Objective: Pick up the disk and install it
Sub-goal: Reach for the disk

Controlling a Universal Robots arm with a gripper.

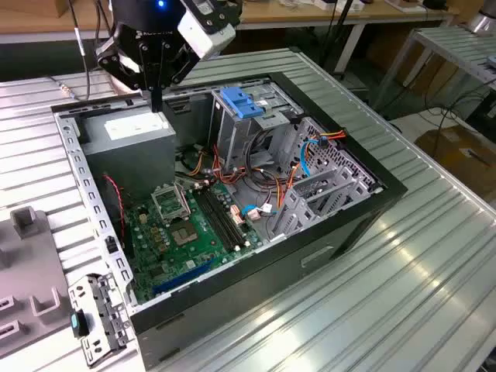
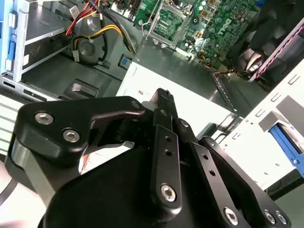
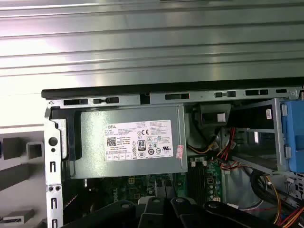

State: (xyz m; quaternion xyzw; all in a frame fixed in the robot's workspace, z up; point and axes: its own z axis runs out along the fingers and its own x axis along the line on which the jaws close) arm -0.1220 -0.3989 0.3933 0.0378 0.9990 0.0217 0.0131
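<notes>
Black claw (image 2: 164, 95) links crowd the front of both wrist views. Its two fingers look pressed together with nothing between them. In the exterior view the claw hangs point-down over the rear corner of an open computer case (image 1: 349, 225), just above the grey box (image 1: 128, 136) mounted there.

That box wears a white sticker (image 3: 137, 141) covered in small print, round approval marks and barcodes. A little pinkish tag (image 3: 179, 152) sits at one end of the sticker.

Beside the box stands a grey metal cage (image 1: 236, 136) topped by a blue latch (image 1: 240, 103). Red, yellow and orange wires (image 1: 232, 167) run from the cage down toward the green circuit board (image 1: 186, 232) on the case floor. The case lies on a ribbed metal table (image 1: 418, 287).

The disk (image 2: 285, 137), as far as its blue rails show in the second wrist view, lies in a pale holder (image 2: 266, 156) outside the case wall, apart from the claw. Too little of it shows to be sure.

At the exterior view's left, a metal bracket (image 1: 97, 318) with a blue-green tab lies on the table near a grey block (image 1: 23, 256).
</notes>
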